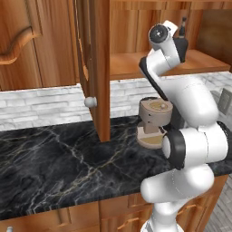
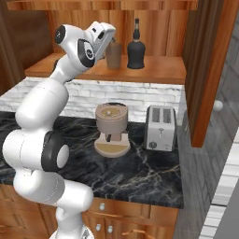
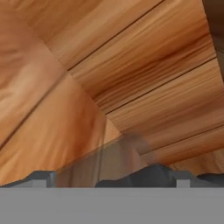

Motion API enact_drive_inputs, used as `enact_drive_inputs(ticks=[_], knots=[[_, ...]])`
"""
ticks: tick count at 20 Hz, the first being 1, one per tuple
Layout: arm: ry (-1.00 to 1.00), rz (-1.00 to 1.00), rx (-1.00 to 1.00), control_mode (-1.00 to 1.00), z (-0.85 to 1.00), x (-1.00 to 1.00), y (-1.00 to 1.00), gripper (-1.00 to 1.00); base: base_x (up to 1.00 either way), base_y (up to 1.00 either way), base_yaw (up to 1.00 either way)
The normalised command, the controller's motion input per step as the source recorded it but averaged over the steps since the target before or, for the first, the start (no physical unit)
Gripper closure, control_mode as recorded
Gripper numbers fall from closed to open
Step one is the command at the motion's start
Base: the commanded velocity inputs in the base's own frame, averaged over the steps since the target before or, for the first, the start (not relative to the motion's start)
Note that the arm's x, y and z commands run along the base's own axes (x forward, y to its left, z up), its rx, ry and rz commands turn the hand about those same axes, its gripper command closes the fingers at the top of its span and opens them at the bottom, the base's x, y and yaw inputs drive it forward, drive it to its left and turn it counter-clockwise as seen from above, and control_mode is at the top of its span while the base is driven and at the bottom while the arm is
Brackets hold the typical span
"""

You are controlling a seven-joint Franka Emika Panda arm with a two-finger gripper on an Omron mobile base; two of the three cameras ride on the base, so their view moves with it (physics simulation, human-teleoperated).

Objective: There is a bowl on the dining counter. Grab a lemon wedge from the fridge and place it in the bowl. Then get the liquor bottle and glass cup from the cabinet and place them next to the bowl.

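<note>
The cabinet [image 2: 158,70] stands open, with a dark liquor bottle [image 2: 136,46] and a brownish translucent glass cup [image 2: 113,56] side by side on its shelf. My gripper [image 2: 111,41] is raised into the cabinet, just above and left of the cup's rim, open and holding nothing. In the hand view the cup [image 3: 109,159] shows faintly low down between the spread fingertips [image 3: 39,178], against the wooden cabinet walls. In the left base view the bottle [image 1: 182,41] peeks out behind the arm. The bowl, dining counter, lemon wedge and fridge are out of view.
A beige coffee machine [image 2: 112,128] and a silver toaster [image 2: 160,127] stand on the black marble worktop [image 1: 54,154] under the shelf. The open cabinet door [image 2: 205,70] with its round knob [image 2: 218,105] hangs to the right of the shelf.
</note>
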Motion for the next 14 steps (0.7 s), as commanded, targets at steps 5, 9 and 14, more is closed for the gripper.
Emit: enact_drive_inputs(ticks=[5, 9, 14], knots=[[0.11, 0.0, -0.02, -1.0, -0.12, 0.2, 0.0, -1.0, 0.0, 0.0, 0.0], [0.09, 0.0, -0.02, -1.0, -0.11, 0.15, 0.0, -1.0, 0.0, 0.0, 0.0], [0.07, 0.0, -0.03, -1.0, -0.2, -0.02, 0.0, -1.0, 0.0, 0.0, 0.0]])
